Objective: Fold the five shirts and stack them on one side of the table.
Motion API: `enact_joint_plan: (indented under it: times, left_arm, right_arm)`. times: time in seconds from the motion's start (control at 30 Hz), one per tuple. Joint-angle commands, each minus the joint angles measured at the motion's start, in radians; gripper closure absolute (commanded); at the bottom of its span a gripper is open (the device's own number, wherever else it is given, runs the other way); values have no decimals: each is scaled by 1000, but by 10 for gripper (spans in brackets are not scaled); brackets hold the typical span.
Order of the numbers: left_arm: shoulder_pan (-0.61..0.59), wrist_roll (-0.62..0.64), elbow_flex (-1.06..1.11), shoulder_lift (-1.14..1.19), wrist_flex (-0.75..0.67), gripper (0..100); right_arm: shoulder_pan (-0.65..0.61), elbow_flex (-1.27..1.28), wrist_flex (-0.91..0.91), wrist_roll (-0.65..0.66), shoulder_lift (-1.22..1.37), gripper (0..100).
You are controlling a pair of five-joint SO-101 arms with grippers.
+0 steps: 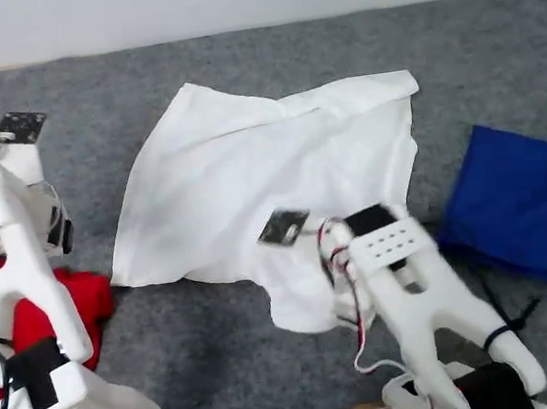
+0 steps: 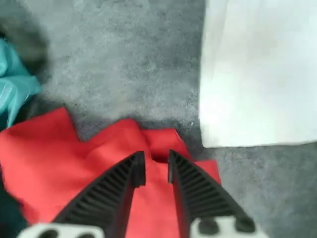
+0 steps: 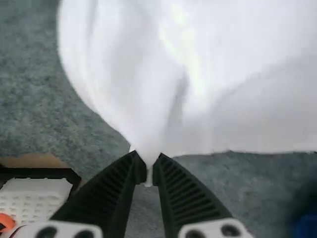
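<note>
Folding step: right hand (image 3: 148,171) pinches white shirt (image 3: 208,74) hem, left hand (image 2: 156,166) narrowly parted; next, probably carry hem across.

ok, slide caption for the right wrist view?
Right gripper pinching a bunched edge of the white shirt over the grey table.

White shirt (image 1: 270,175) covers centre; grey table (image 1: 203,355) free between arms.

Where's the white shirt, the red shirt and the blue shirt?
white shirt (image 1: 249,172): high view, middle of the spread-out cloth.
red shirt (image 2: 47,156): left wrist view, flat part of the cloth.
blue shirt (image 1: 523,202): high view, middle of the cloth.
</note>
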Motion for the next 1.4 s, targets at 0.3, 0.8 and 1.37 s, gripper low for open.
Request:
enact_joint_plan:
  times: [0.3,0.8,1.37]
  left_arm:
    - [238,-172,226,-44,-141,849]
    - [160,-247,56,255,-172,820]
    - [193,-339,-90,477,6,994]
  right_arm:
    - [170,-155,21,8,-5,989]
    - [171,-288,124,8,-2,989]
    - [173,-462,216,3,-5,989]
